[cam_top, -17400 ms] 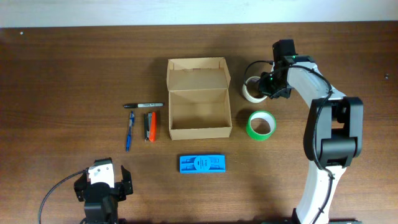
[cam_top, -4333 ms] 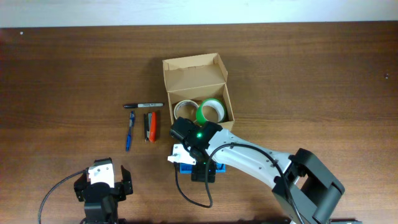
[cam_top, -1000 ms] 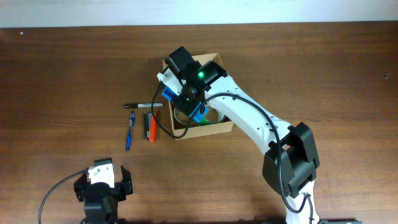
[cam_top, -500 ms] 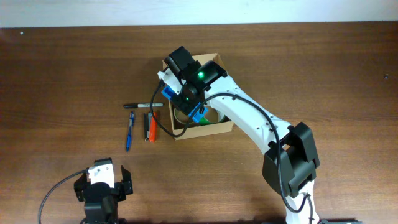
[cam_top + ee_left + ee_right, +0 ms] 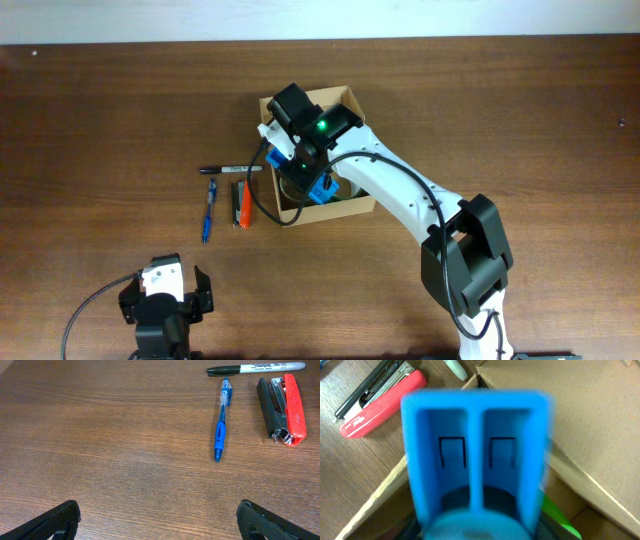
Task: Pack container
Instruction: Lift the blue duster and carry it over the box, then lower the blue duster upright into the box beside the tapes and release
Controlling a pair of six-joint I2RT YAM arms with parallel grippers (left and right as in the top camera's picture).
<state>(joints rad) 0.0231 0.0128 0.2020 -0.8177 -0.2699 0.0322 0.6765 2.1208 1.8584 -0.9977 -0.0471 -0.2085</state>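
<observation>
The container [image 5: 345, 207] is a plain tan box that sits near the middle of the brown surface [image 5: 100, 120], with its flap lid open at the far side. The right tool [image 5: 298, 168] is right over the box, above its left half and close to its left wall. A flat blue packet [image 5: 475, 455] is at this tool and hangs over the open box. In the right wrist view the packet looks blurry and fills most of the picture. The right tool is about half open, but I cannot tell if it has hold of the packet. A bit of something green [image 5: 561, 522] shows inside the box, below the packet. The left tool [image 5: 160, 522] is wide open with nothing in it. It is at the near left side of the surface, well apart from the box. 3 things lie on the surface just to the left of the box: a black marker [image 5: 255, 368], a blue pen [image 5: 221, 420] and a red and black stapler [image 5: 282, 410]. The marker is the closest of them to the box.
</observation>
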